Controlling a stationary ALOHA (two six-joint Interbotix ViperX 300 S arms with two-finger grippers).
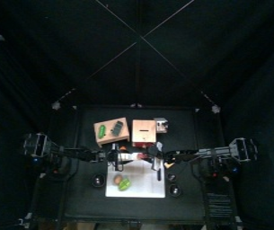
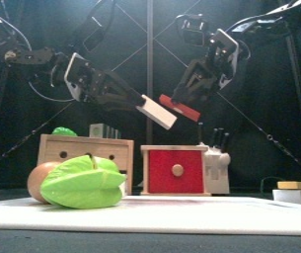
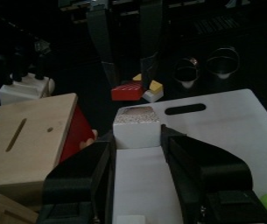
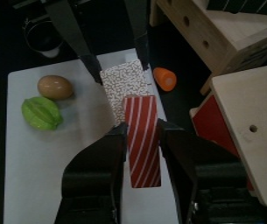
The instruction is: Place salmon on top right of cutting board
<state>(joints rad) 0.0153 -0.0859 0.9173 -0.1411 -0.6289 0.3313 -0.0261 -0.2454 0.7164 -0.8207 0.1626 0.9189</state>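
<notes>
Salmon (image 4: 143, 153) is clamped in the right gripper (image 4: 142, 127), held above the cutting board (image 4: 42, 166). It nearly touches the white speckled block (image 3: 136, 122) gripped by the left gripper (image 3: 139, 140). Risk: released here, it could snag on the block and miss the board's corner.

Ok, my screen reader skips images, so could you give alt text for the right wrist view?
The right tool holds a red striped slab over a white cutting board, close to a speckled white slab in the left tool. A green toy lies on the board.
</notes>
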